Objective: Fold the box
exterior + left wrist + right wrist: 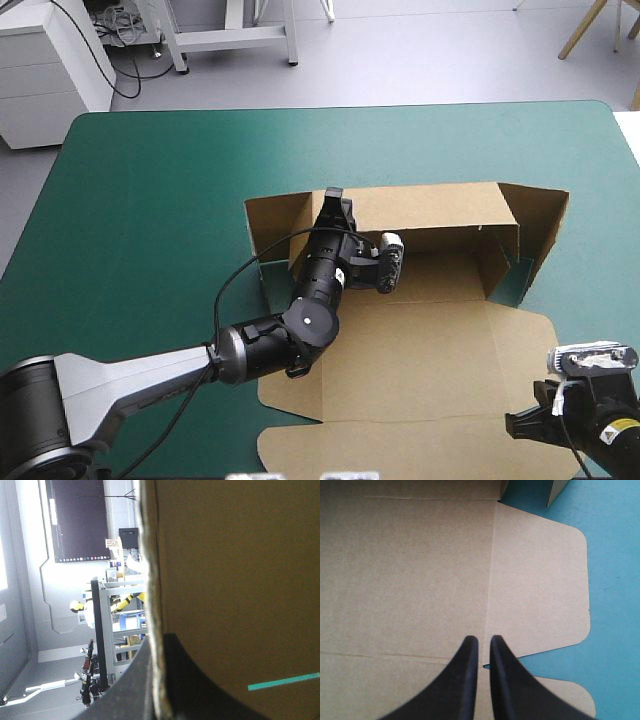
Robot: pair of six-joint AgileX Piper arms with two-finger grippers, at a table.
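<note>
The box point(400, 350) lies on the counter point(150, 180), back wall point(440, 205) up. The left fingers point(333, 205) pinch its top edge; if they slip, it may flop down. The right fingers point(465, 685) are nearly together, empty.

Two grippers show, the left gripper point(333, 197) and the right gripper point(518, 424), each with two black fingers point(465, 680), four fingers in all. There is one box point(420, 360), a single cut sheet of brown board on one teal-green cover point(150, 200), with one wall raised: the far wall point(430, 205) held between the left pair of fingers, with side flaps standing at both its ends. Just beside the right pair lie two rounded flaps, the larger flap point(540, 580) ahead of the tips and the smaller flap point(565, 697) alongside them.
</note>
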